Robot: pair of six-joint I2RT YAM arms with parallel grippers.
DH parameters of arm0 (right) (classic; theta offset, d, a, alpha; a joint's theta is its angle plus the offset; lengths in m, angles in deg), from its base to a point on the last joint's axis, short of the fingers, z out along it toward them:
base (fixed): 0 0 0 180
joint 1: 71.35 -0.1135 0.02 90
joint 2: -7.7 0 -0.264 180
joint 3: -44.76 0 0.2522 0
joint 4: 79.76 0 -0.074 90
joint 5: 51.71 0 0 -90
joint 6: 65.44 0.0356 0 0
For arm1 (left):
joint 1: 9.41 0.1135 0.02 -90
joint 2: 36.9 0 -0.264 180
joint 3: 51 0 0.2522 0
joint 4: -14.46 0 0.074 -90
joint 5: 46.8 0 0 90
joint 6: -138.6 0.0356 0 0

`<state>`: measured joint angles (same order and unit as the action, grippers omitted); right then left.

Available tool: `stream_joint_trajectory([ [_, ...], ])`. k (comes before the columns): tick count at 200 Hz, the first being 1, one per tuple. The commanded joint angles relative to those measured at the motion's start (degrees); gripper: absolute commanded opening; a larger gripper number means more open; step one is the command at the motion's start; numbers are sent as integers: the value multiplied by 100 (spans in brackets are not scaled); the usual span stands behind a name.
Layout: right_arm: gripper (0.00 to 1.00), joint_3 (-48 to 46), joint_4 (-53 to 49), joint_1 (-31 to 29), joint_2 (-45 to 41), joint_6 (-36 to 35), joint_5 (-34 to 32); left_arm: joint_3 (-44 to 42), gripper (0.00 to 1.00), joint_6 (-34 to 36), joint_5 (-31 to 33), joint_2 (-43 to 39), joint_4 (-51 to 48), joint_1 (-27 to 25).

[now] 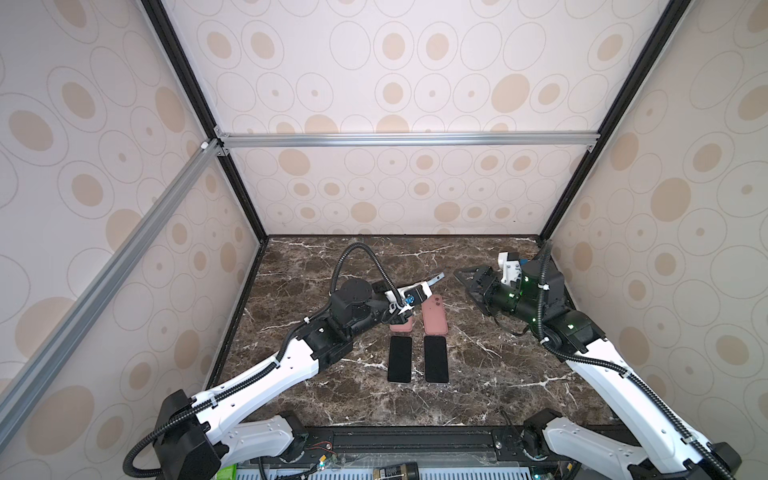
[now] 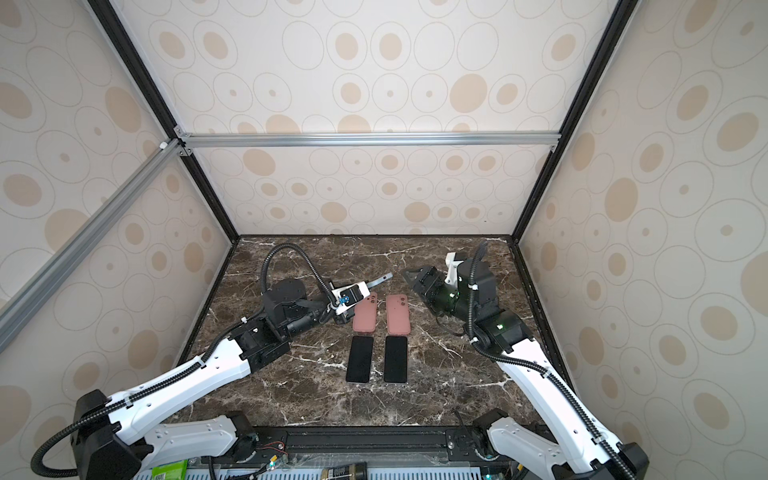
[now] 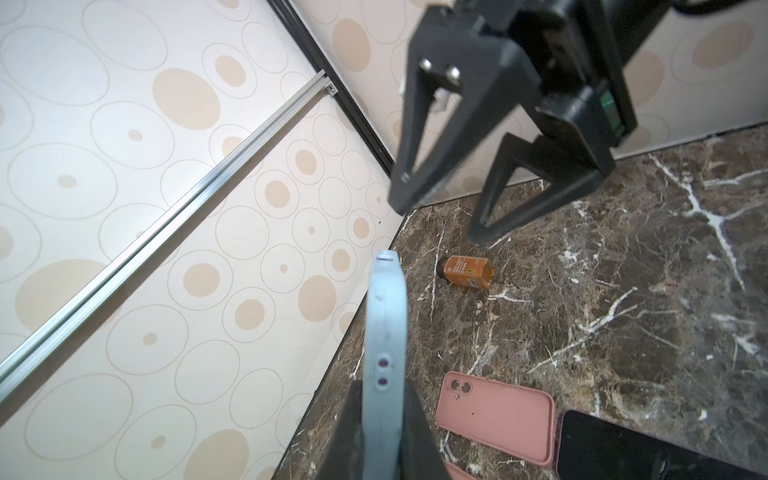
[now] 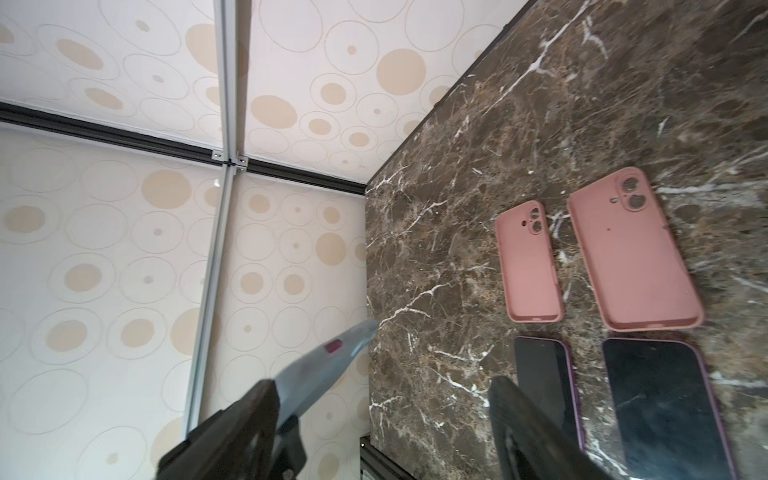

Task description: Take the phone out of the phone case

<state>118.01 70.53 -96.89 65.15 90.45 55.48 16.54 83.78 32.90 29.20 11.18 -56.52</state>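
- Both top views: left end effector pressed together on a blue-grey phone case, held edge-on in the air over the middle of the counter.
- Same views: right end effector spread wide, tips just beside the free end of the blue-grey phone case; contact impossible to tell.
- Lower on the counter: two pink phone cases side by side, open sides up, and two black phones screens up, one just beside the near end of each.
- Left wrist view: left end effector pinching the blue-grey phone case by its faces, with a narrow edge and two dark-red side buttons facing the lens. Beyond it the right end effector, fingers parted. A small brown bottle on its side near the counter's edge.
- Right wrist view: right end effector with fingers well apart and nothing between them. The blue-grey phone case against one finger, whether touching or only overlapping unclear. Pink phone cases and black phones flat on the counter.
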Motion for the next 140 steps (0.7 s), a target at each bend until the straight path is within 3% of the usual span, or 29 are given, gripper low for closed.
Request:
stream_joint_trajectory([
  [1, 81, 206, 241, -186, 121, 426, 89, 169, 0, 833, -197, -84, 84, -42],
  [52, 74, 134, 491, -378, 356, 836, 236, 309, 0, 1349, -154, 94, 34, -130],
  [140, 53, -108, 939, -537, 671, 1485, 434, 127, 0, 2738, 813, 341, 532, -490],
])
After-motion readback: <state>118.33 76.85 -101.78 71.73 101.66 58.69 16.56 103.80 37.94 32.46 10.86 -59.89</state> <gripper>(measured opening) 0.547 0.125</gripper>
